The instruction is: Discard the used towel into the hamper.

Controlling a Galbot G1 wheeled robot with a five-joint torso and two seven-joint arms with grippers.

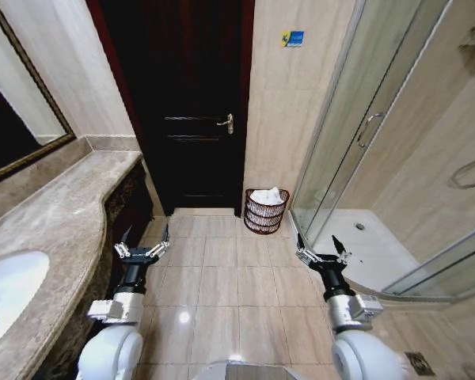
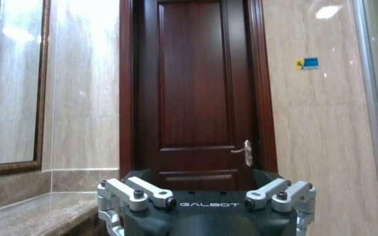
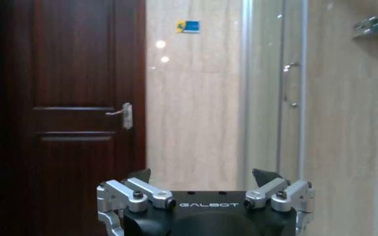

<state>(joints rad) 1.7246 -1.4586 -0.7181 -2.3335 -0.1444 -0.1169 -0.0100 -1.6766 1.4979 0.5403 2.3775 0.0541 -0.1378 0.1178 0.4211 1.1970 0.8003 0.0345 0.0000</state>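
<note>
The task looks finished, or nearly so: a white towel (image 1: 267, 195) sits bundled in the hamper (image 1: 265, 212), which stands on the tiled floor (image 1: 222, 269) at about twelve o'clock from the robot, against the wall between the dark door (image 1: 186, 103) and the glass shower door (image 1: 356, 127). No other towel is to be seen on the marble desk (image 1: 55, 229) at nine o'clock or on the floor, so I judge nothing is left to carry. The left hand (image 1: 143, 239) hovers at ten o'clock beside the desk edge, fingers spread, released and empty. The right hand (image 1: 321, 245) hovers at two o'clock near the shower, likewise spread wide, grasping nothing and well apart from the hamper
</note>
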